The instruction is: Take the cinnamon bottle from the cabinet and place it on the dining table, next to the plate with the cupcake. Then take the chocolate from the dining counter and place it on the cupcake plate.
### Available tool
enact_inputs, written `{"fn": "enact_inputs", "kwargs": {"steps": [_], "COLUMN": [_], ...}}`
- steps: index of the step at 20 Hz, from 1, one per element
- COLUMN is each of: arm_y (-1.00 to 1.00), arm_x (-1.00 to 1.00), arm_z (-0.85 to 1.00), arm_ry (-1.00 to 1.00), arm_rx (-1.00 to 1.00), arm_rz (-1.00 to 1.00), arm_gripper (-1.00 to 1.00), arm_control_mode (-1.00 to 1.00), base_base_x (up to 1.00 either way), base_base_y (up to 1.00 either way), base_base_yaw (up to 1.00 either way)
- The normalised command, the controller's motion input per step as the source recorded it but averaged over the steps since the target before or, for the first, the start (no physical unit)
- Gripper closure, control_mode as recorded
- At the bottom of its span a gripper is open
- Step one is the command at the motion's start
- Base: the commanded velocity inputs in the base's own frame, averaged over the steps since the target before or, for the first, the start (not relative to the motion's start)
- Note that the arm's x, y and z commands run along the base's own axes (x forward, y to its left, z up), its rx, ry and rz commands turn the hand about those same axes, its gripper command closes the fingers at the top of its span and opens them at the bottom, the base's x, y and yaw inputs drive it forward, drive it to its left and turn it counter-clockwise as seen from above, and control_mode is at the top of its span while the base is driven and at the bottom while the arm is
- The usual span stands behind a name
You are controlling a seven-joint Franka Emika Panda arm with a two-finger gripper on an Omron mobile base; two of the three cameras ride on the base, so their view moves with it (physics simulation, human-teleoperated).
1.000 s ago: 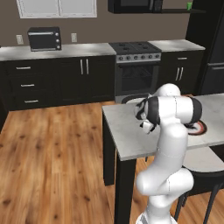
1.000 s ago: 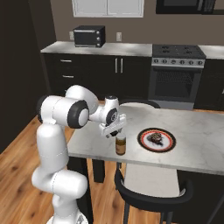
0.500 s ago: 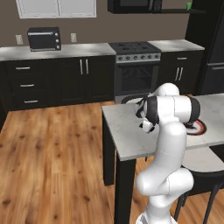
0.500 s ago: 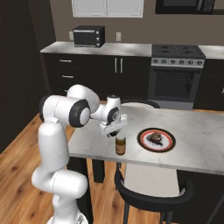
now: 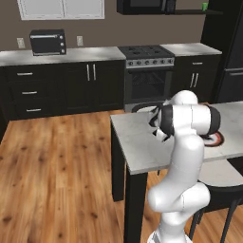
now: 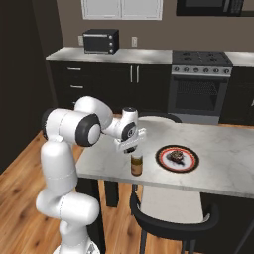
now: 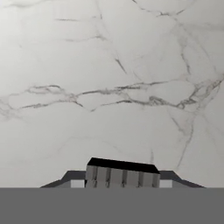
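Marble of the surface fills the middle of the left base view, and the plate lies on it, partly behind the arm's elbow. In the right base view the end effector hangs low over the surface, just behind the upright cinnamon bottle, which stands near the plate with the cupcake. In the hand view the fingertips are clenched on the chocolate, a flat black bar against the marble.

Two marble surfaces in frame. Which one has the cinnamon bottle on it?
The dining table with black legs, in the foreground. The cinnamon bottle stands near its front edge, left of the plate. The kitchen worktop along the back wall carries the toaster oven instead.
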Motion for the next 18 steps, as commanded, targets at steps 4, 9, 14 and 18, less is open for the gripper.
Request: {"fn": "enact_inputs", "kwargs": {"steps": [4,9,14,18], "arm_y": [-0.02,-0.09,-0.26,-0.48], "arm_x": [-0.20,-0.28,-0.57,-0.79], "arm_z": [0.85,1.00,0.85,0.48], "arm_ry": [-0.11,-0.01,0.00,0.00], "arm_rx": [0.00,0.00,0.00,0.00], "arm_rz": [-0.12,-0.11,-0.03,0.00], "arm_gripper": [1.00,1.00,1.00,1.00], "arm_control_mode": [-1.00,-1.00,-1.00,-1.00], "base_base_x": [0.00,0.00,0.00,0.00], "base_base_y": [0.00,0.00,0.00,0.00], "base_base_yaw": [0.00,0.00,0.00,0.00]}}
